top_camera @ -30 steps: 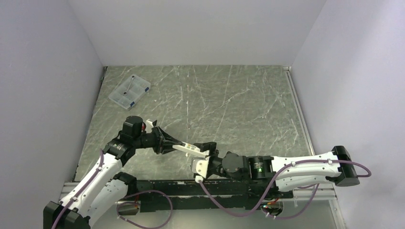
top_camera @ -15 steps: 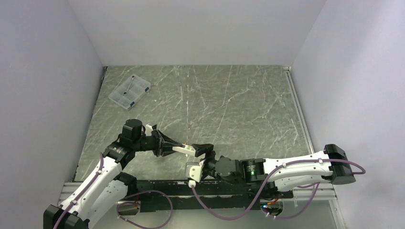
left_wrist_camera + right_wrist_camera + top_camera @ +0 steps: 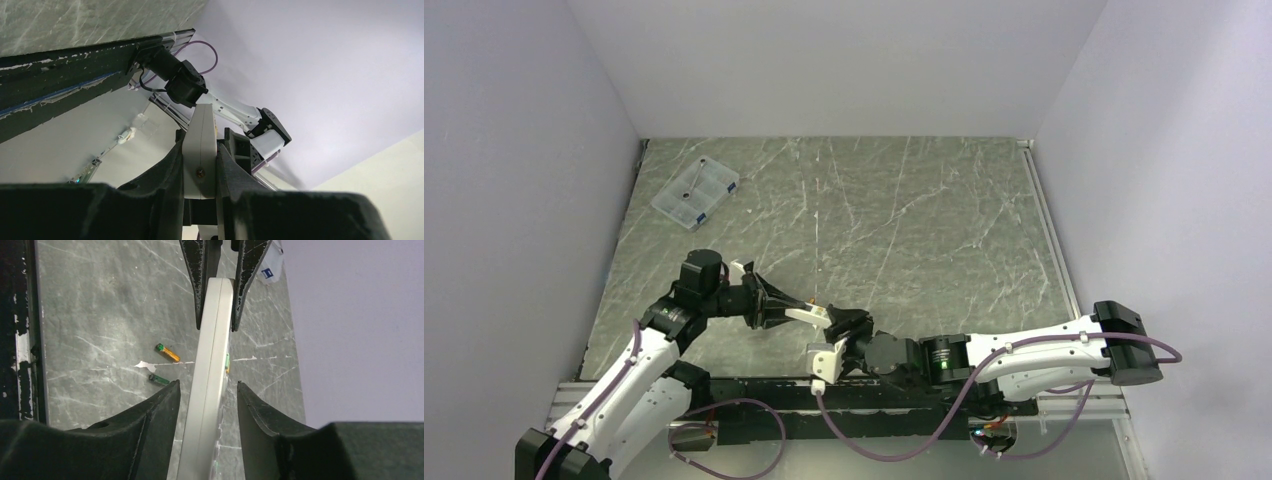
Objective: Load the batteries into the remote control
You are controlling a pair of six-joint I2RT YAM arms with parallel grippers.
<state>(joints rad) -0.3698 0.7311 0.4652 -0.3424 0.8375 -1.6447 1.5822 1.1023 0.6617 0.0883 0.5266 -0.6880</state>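
Since the remote control (image 3: 212,340) looks light, stiff and slick, pinching across its flat faces seems safest. The right claw (image 3: 207,390) straddles its near end, released, not touching. It hangs edge-on above the counter (image 3: 100,300), where the batteries (image 3: 167,353) lie, its long axis running away into the clenched left claw (image 3: 217,315).

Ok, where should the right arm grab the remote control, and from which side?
At its free end, opposite the end clamped by the left gripper. The remote control is held on edge, so its two broad flat faces point sideways: come in along its length with the right gripper straddling it, fingers pressing those faces.
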